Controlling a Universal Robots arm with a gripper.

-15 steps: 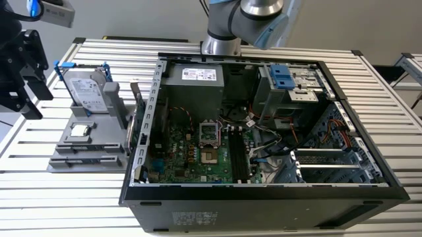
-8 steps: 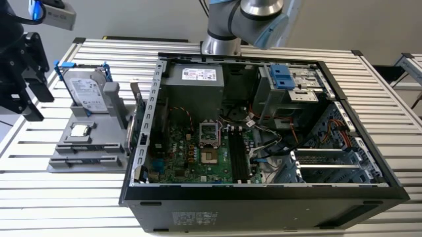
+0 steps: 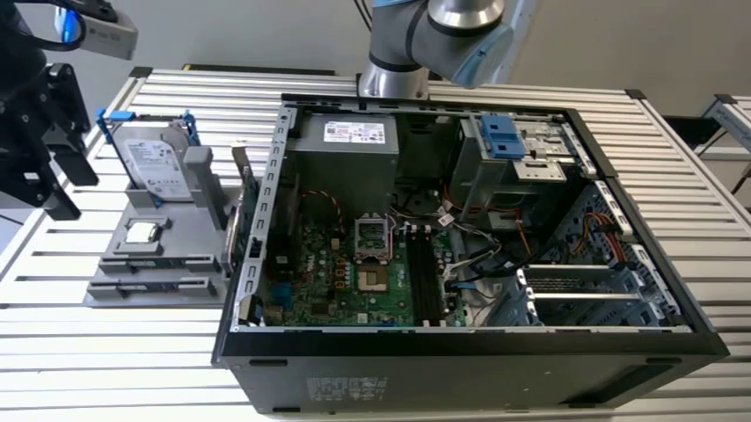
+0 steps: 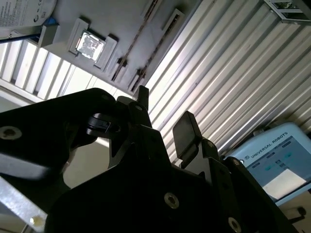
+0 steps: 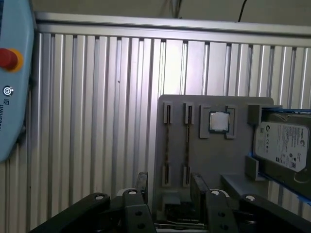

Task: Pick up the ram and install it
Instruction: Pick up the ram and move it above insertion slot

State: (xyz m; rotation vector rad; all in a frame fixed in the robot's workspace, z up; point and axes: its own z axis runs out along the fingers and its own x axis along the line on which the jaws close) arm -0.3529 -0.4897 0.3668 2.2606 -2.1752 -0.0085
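Grey tray (image 5: 218,160) slots hold what seems the ram (image 5: 187,141) edge-on, so the gripper's (image 5: 169,180) empty fingers (image 5: 198,183) are held spread, likely to straddle it.

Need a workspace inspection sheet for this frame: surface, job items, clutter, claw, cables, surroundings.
Surface: slatted aluminium table, carrying a grey holder and an open computer case.
Job's things: ram, apparently the two thin strips standing edge-on in the holder's slots; memory slots on the case's board look unfilled.
Clutter: hard drive and processor chip on the holder.
Grippers: claw open, empty, clear of the holder, touching nothing.
Cables: loose wire bundles inside the case.
Surroundings: teach pendant with red button; robot base beyond the case in the exterior view.
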